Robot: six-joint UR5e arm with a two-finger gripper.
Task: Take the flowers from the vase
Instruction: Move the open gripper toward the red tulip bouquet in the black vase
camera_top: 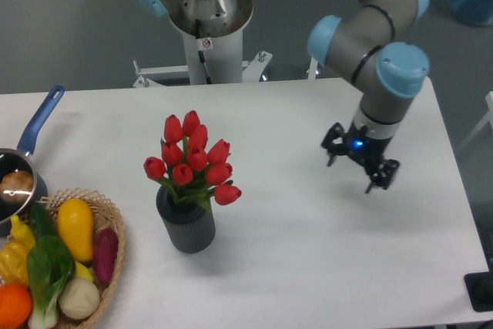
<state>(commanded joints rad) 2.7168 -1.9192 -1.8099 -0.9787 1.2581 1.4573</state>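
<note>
The flowers [194,158], a bunch of red closed tulip buds with green stems and leaves, stand in the vase [186,224], a short dark grey ribbed cylinder on the white table left of centre. My gripper [356,172] hangs over the right part of the table, well to the right of the flowers and apart from them. Its two black fingers are spread and hold nothing.
A woven wicker basket [112,263] with yellow, orange, green and purple-red produce sits at the front left corner. A blue-handled metal saucepan [17,181] lies at the left edge. The arm's white base column [208,44] stands behind the table's far edge.
</note>
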